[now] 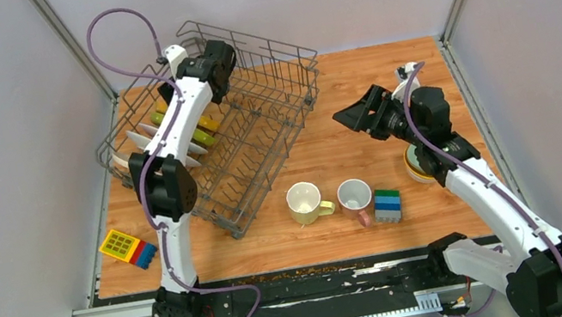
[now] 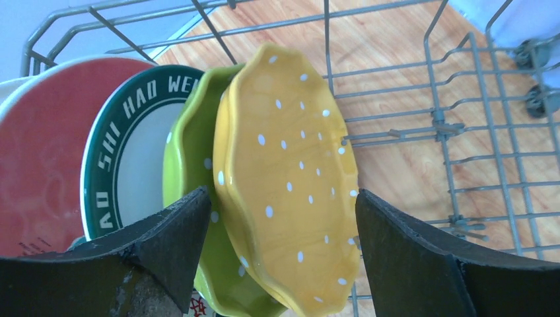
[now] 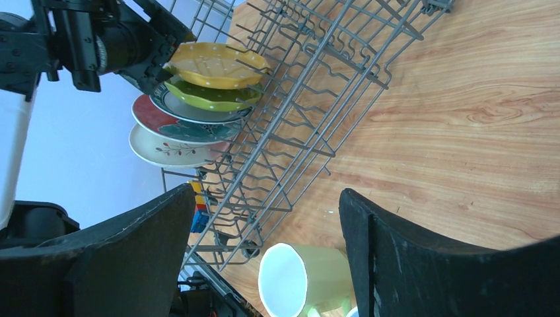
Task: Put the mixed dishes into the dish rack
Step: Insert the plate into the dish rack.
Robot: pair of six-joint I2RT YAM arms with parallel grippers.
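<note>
The grey wire dish rack point(image 1: 264, 157) stands at the far left. Several plates stand on edge in it: a scalloped yellow dotted plate point(image 2: 290, 178), a green one point(image 2: 188, 165), a dark patterned-rim plate point(image 2: 125, 152) and a red-faced one point(image 2: 39, 152). My left gripper point(image 2: 280, 198) is open inside the rack, its jaws on either side of the yellow plate. My right gripper point(image 1: 350, 116) is open and empty above the table, right of the rack. The pale yellow mug point(image 1: 303, 202) and the white pink-handled mug point(image 1: 354, 196) stand on the table. A yellow-orange bowl point(image 1: 414, 165) is partly hidden under my right arm.
Stacked green-blue blocks point(image 1: 388, 205) stand right of the mugs. Yellow, red and blue blocks point(image 1: 128, 248) lie left of my left arm's base. The right wrist view shows the rack's side wall point(image 3: 310, 99) and the pale yellow mug point(image 3: 304, 277) below my right gripper point(image 3: 264, 195).
</note>
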